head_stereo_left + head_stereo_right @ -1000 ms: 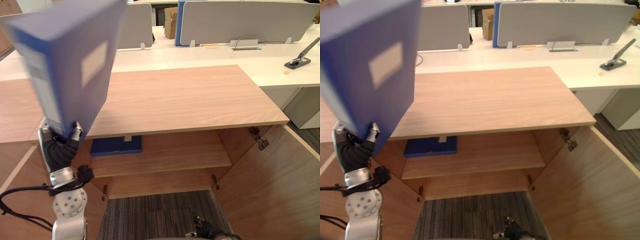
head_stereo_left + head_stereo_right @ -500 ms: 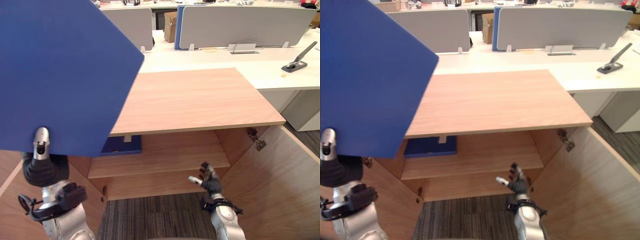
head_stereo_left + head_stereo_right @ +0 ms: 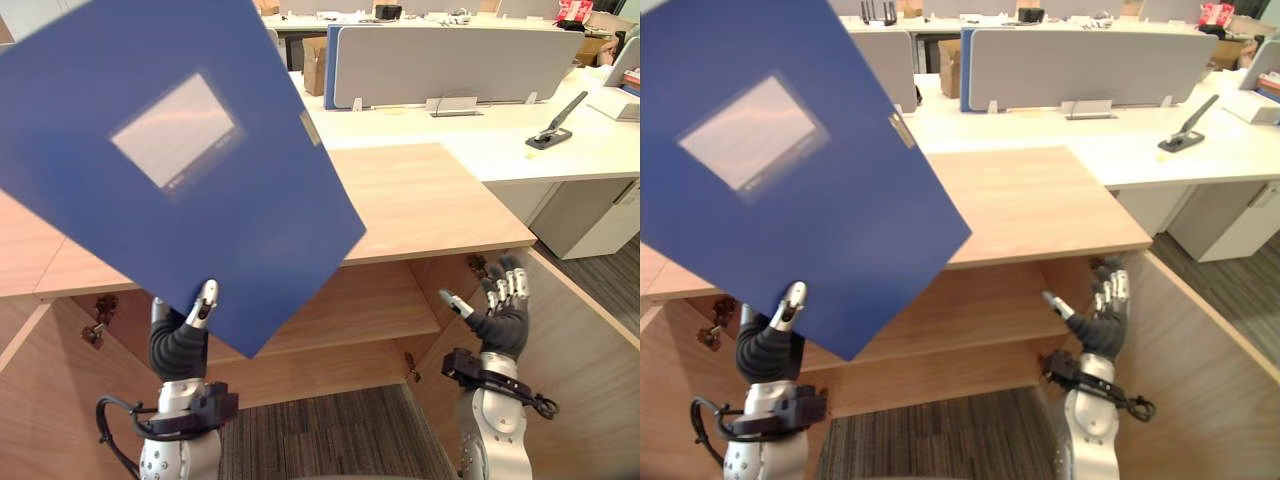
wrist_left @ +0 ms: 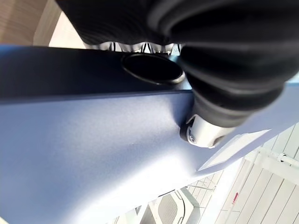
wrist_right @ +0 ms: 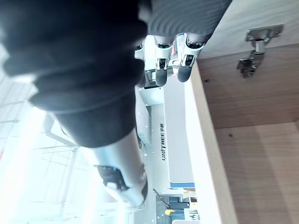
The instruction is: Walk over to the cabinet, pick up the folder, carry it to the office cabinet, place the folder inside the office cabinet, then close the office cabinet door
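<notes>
My left hand [image 3: 178, 338] holds a large blue folder [image 3: 190, 180] up in front of me, tilted, its pale label [image 3: 175, 130] facing me. In the left wrist view the thumb [image 4: 205, 129] presses on the folder's face beside the round hole in its spine [image 4: 152, 69]. The folder's lower corner hangs before the left half of the open wooden office cabinet [image 3: 440, 200], whose shelf [image 3: 375, 305] shows to the right. My right hand [image 3: 498, 312] is raised and open, fingers [image 5: 161, 60] straight, in front of the cabinet's right side and touching nothing.
The cabinet's right door [image 3: 595, 350] and left door [image 3: 40, 390] both swing out toward me. Dark carpet [image 3: 320, 430] lies below. Behind stand white desks [image 3: 480, 140] with grey partitions [image 3: 450, 60], a cardboard box [image 3: 313, 62] and a long-handled punch [image 3: 553, 122].
The folder has turned its labelled face toward me and swung right, over the cabinet's left half. My right hand has risen, fingers spread, by the right door. The camera has shifted.
</notes>
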{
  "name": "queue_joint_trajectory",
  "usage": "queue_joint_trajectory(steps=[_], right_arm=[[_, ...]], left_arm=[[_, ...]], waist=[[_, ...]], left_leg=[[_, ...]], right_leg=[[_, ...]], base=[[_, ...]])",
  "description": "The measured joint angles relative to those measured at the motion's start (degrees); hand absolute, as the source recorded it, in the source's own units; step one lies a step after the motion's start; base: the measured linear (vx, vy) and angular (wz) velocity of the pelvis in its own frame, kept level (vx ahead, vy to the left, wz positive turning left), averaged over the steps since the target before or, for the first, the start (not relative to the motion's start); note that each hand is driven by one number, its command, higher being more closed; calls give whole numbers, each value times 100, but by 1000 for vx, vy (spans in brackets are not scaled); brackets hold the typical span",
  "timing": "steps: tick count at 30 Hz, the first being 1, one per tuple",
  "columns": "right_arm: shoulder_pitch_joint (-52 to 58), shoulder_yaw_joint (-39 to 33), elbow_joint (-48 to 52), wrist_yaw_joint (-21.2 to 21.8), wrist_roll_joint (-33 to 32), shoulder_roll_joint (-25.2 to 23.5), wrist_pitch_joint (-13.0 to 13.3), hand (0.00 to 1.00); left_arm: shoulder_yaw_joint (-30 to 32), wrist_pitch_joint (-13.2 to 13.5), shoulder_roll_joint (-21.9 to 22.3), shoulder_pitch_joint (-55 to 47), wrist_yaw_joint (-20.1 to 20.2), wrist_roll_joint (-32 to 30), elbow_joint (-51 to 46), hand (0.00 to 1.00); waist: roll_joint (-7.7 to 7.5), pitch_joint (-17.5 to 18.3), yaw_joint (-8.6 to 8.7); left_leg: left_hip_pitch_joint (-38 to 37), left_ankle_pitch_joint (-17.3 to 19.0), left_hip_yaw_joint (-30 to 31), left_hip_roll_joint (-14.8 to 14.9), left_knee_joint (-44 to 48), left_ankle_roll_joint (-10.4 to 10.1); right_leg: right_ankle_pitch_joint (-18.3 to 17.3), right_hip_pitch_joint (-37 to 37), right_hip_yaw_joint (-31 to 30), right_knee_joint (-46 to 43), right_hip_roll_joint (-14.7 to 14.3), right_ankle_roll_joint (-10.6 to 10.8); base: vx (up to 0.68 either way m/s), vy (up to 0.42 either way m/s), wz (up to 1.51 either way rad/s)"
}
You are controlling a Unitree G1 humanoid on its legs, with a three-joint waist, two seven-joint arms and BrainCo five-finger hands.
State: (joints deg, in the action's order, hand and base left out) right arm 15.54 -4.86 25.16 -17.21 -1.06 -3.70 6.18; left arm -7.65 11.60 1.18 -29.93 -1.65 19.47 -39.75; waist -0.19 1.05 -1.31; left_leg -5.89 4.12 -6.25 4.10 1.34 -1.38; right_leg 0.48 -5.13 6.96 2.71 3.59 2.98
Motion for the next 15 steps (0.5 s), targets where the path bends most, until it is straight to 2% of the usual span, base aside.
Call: queue_joint_trajectory(steps=[6,8,11,15], right_arm=[[-326,162,454,-7,-27,11,206,0],[-585,175,453,213,-266,36,265,0],[-1084,172,423,782,-1073,324,374,0],[-1820,161,227,1554,-2091,1105,409,0]], left_arm=[[-75,0,-55,116,-117,-107,164,100],[-86,-1,-163,185,-107,-134,272,100],[-4,-1,-328,266,39,-145,379,100],[238,-1,-440,428,257,-145,437,100]], waist=[[-11,38,10],[-11,39,11],[-15,42,20],[-27,52,20]], left_leg=[[-11,15,-54,11,11,-11],[-11,15,-54,9,13,-11],[-7,15,-53,-1,15,-10],[102,12,-52,-26,42,-6]], right_leg=[[1,16,-77,-4,-20,-1],[2,22,-93,-11,-25,-4],[5,36,-121,-20,-49,-7],[6,166,-137,-65,-52,-9]], base=[[-3,9,-6],[0,0,0],[0,0,0],[0,0,0]])
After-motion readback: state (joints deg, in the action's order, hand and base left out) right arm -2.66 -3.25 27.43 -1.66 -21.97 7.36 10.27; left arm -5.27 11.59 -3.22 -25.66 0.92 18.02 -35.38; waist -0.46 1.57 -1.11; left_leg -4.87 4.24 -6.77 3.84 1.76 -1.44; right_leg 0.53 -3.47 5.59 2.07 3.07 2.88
